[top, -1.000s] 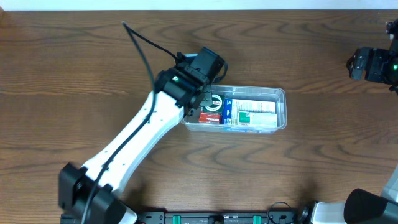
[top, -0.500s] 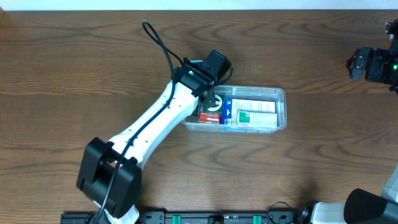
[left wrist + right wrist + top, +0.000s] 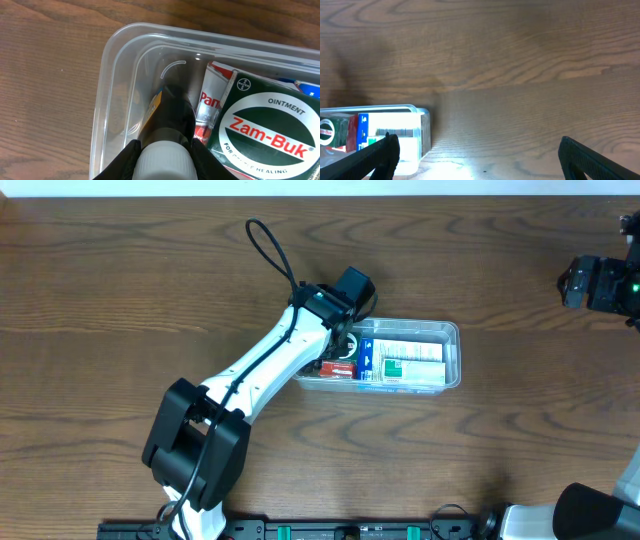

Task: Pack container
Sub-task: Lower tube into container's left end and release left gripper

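Moved: left arm (image 3: 270, 370) is swinging its elbow closer to the container (image 3: 452, 352) than a second ago, its cable (image 3: 268, 242) is looping nearer too, and the container is staying put.
Container: is sitting on the table (image 3: 120, 290), with bare wood lying open on every side of it.
Edges: left pincer (image 3: 165, 162) is working inside the container's left end, close to the rounded corner wall.
Left pincer: is gripping a dark bottle (image 3: 170, 117) at its white cap, fingers pressing on both sides.
Right pincer (image 3: 482, 165): is hovering with its jaws spread wide, holding nothing, well right of the container.
Count: one container; inside it one bottle, one green Zam-Buk box (image 3: 265, 132) and one red-and-white packet (image 3: 210, 100); the number of other packs is unclear.
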